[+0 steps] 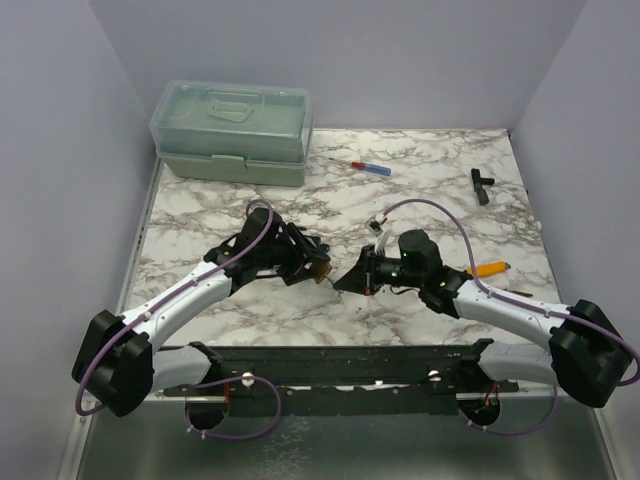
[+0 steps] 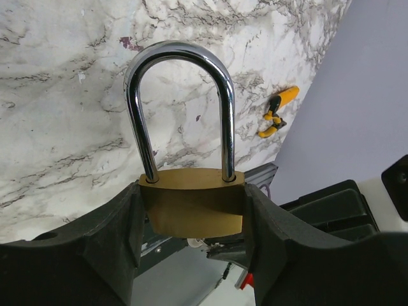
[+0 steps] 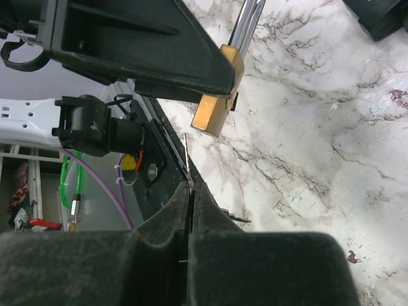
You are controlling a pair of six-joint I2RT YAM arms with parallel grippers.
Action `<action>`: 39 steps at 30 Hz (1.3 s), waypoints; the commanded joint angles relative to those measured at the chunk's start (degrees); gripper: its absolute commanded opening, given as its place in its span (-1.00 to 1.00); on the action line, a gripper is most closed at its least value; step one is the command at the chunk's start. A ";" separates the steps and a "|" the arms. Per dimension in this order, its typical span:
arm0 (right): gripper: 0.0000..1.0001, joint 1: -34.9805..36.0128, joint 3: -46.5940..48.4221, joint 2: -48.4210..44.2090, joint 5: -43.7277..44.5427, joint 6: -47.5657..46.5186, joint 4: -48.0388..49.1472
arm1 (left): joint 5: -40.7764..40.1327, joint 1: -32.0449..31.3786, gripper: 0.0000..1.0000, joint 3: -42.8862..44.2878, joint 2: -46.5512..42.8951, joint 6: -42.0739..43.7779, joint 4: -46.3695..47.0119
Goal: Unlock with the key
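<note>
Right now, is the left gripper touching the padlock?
Touching. In the left wrist view, the left gripper has its fingers pressed against both sides of the padlock, with no gap.

- Robot lab test cell: plain walls [image 1: 60, 150] box in marble table [image 1: 430, 200] around the jaws.
- Arms [image 1: 190, 290] bolted to rail [image 1: 340, 362] behind the jaws; toolbox [image 1: 233, 130] beyond them.

one padlock [image 2: 191, 204], one key [image 3: 187, 159], one toolbox [image 1: 233, 130], one screwdriver [image 1: 365, 166], one orange-handled tool [image 1: 487, 268]
</note>
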 commanded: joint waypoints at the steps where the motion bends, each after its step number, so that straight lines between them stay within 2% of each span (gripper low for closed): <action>1: -0.99 0.46 2.59 1.62 1.92 -1.65 -0.98 | 2.66 0.35 -1.00 0.30 -2.90 -1.74 4.41; 39: -0.99 0.46 4.95 3.51 4.23 -2.58 -2.31 | 2.94 1.06 -1.00 -1.20 -4.18 -1.04 5.10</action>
